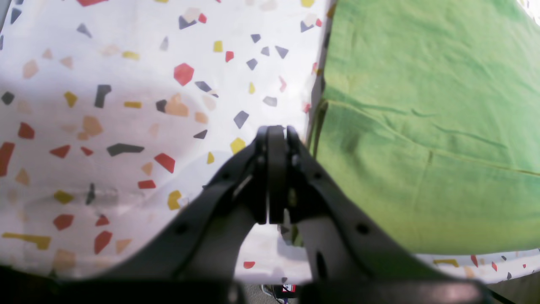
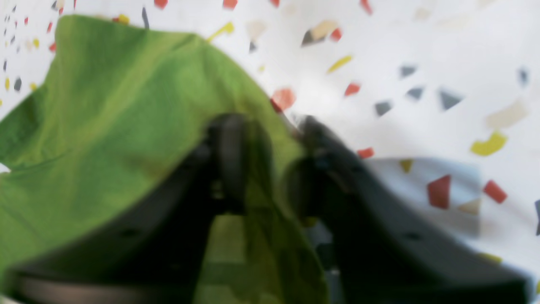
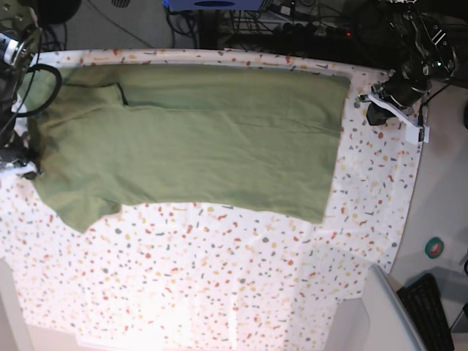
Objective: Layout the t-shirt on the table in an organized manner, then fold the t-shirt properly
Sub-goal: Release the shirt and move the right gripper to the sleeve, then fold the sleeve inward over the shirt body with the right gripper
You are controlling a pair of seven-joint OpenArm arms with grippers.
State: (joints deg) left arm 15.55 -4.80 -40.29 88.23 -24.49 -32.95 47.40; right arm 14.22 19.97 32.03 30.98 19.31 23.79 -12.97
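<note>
Olive t-shirt (image 3: pixel 197 139) flat, long axis across table (image 3: pixel 219 278).

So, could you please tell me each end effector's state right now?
Left end effector: shut, holding nothing.
Right end effector: half open, closing on the t-shirt.

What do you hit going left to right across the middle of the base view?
Right gripper at the shirt's edge → t-shirt → bare strip of table → left gripper, off the shirt → green tape roll past the table edge.
</note>
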